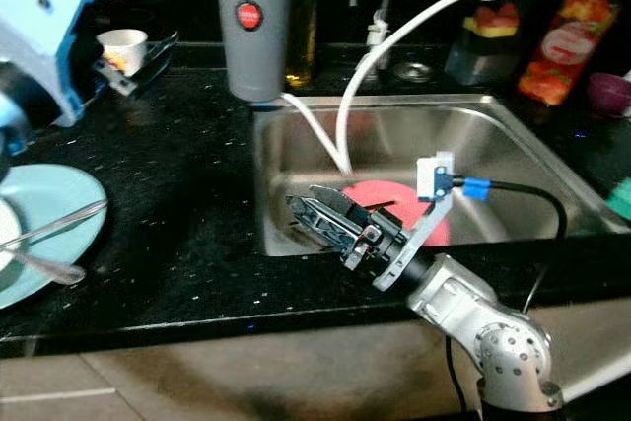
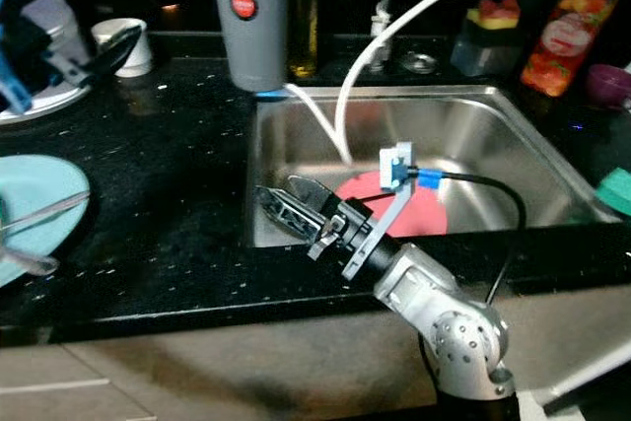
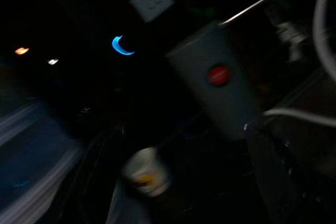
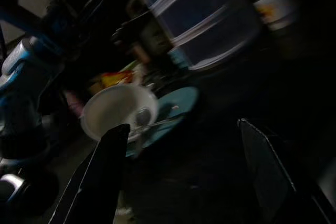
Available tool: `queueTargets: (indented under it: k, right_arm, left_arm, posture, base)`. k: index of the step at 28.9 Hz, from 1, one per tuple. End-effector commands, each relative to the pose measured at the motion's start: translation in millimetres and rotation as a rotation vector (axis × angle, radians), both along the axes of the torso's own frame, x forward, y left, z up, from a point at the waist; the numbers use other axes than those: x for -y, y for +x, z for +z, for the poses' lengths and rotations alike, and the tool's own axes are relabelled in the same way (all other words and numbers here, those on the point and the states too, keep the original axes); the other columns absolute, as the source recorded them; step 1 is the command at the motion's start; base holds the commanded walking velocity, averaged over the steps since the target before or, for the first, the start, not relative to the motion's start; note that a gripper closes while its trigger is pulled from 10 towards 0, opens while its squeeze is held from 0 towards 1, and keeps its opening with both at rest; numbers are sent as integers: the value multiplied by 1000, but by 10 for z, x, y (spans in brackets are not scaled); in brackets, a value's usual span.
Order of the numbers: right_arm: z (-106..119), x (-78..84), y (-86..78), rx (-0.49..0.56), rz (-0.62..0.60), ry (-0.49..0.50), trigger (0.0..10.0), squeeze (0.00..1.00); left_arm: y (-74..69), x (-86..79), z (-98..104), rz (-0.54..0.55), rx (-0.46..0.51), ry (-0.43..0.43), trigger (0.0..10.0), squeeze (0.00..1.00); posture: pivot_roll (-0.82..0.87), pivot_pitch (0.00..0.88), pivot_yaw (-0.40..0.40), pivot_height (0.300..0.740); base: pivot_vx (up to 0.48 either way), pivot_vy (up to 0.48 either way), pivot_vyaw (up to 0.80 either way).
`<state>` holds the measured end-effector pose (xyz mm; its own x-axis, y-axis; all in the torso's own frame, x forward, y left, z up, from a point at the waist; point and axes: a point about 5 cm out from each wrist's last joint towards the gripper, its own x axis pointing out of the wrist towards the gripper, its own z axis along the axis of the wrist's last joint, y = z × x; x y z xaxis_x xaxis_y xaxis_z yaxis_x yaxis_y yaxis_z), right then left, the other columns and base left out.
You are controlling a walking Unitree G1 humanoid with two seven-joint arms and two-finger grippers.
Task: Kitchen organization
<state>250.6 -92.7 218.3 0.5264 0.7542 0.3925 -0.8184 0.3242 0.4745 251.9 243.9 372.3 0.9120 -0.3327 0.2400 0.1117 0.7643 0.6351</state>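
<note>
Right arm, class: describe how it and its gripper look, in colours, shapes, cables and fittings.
The right arm has rounded silver joints. Its right gripper has two long black fingers. A small white block sits by the wrist, with a blue plug and a black cable.

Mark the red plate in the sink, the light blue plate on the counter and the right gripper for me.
red plate [image 1: 380, 199]: left eye view, its bare upper face.
light blue plate [image 1: 61, 206]: left eye view, its bare right part.
right gripper [image 1: 314, 211]: left eye view, between its fingertips.
</note>
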Motion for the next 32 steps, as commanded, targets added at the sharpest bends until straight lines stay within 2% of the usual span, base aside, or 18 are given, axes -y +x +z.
queueTargets:
  k: [1, 2, 5, 10, 11, 13, 14, 15, 17, 18, 19, 20, 21, 22, 24, 26, 32]
  right_arm:
    - [-8, -37, -46, 1, 54, 3, 10000, 0]
    - [-8, -37, -46, 1, 54, 3, 10000, 0]
    - [-16, -73, -76, 10, 95, 6, 10000, 0]
    - [-12, -88, -81, 16, 113, 11, 10000, 0]
    - [-17, -99, -87, 20, 130, 11, 10000, 0]
    - [-20, -104, -86, 21, 139, 10, 10000, 0]
    - [-20, -104, -86, 21, 139, 10, 10000, 0]
    - [-19, -104, -84, 23, 142, 10, 10000, 0]
    - [-20, -104, -78, 26, 146, 9, 10000, 0]
    - [-21, -101, -73, 28, 148, 8, 10000, 0]
    - [-21, -101, -73, 28, 148, 8, 10000, 0]
    - [-22, -100, -70, 29, 148, 7, 10000, 0]
    - [-22, -100, -70, 29, 148, 7, 10000, 0]
    - [-36, -97, -34, 27, 121, -4, 10000, 0]
    - [-36, -97, -34, 27, 121, -4, 10000, 0]
    - [-54, -102, 1, 16, 96, -10, 10000, 0]
    - [-59, -102, 32, 8, 78, -11, 10000, 0]
  left_arm:
    - [-139, -76, 105, -1, -10, 31, 10000, 0]
    - [-139, -76, 105, -1, -10, 31, 10000, 0]
    - [-356, -188, 165, -40, -107, 106, 10000, 0]
    - [-458, -281, 115, -22, -201, 166, 10000, 0]
    - [-532, -432, 37, 36, -280, 142, 10000, 0]
    - [-524, -521, -4, 85, -298, 49, 10000, 0]
    - [-524, -521, -4, 85, -298, 49, 10000, 0]
    - [-494, -544, -54, 114, -311, 4, 10000, 0]
    - [-448, -492, -205, 128, -348, -105, 10000, 0]
    - [-419, -430, -261, 123, -339, -208, 10000, 0]
    - [-419, -430, -261, 123, -339, -208, 10000, 0]
    - [-406, -376, -300, 115, -340, -278, 10000, 0]
    - [-406, -376, -300, 115, -340, -278, 10000, 0]
    - [-390, -339, -388, 159, -343, -357, 10000, 0]
    - [-390, -339, -388, 159, -343, -357, 10000, 0]
    - [-382, -376, -444, 203, -342, -390, 10000, 0]
    - [-329, -410, -377, 241, -251, -438, 10000, 0]
  posture:
    - [158, 0, -73, 740]
    - [158, 0, -73, 740]
    - [178, 0, -75, 740]
    - [182, 0, -74, 740]
    - [189, 0, -74, 740]
    - [193, 0, -77, 740]
    - [193, 0, -77, 740]
    - [194, 0, -78, 740]
    - [197, 0, -80, 740]
    - [203, 0, -83, 740]
    - [203, 0, -83, 740]
    - [205, 0, -83, 740]
    - [205, 0, -83, 740]
    - [215, 0, -88, 740]
    - [215, 0, -88, 740]
    - [217, 0, -90, 740]
    - [209, 0, -86, 740]
  base:
    - [0, 0, 794]
    - [0, 0, 794]
    - [0, 0, 794]
    - [0, 0, 794]
    - [0, 0, 794]
    - [0, 0, 791]
    - [0, 0, 788]
    - [0, 0, 788]
    - [0, 0, 784]
    - [0, 0, 781]
    - [0, 0, 781]
    - [0, 0, 788]
    - [0, 0, 788]
    - [0, 0, 769]
    - [0, 0, 769]
    - [0, 0, 0]
    - [0, 0, 0]
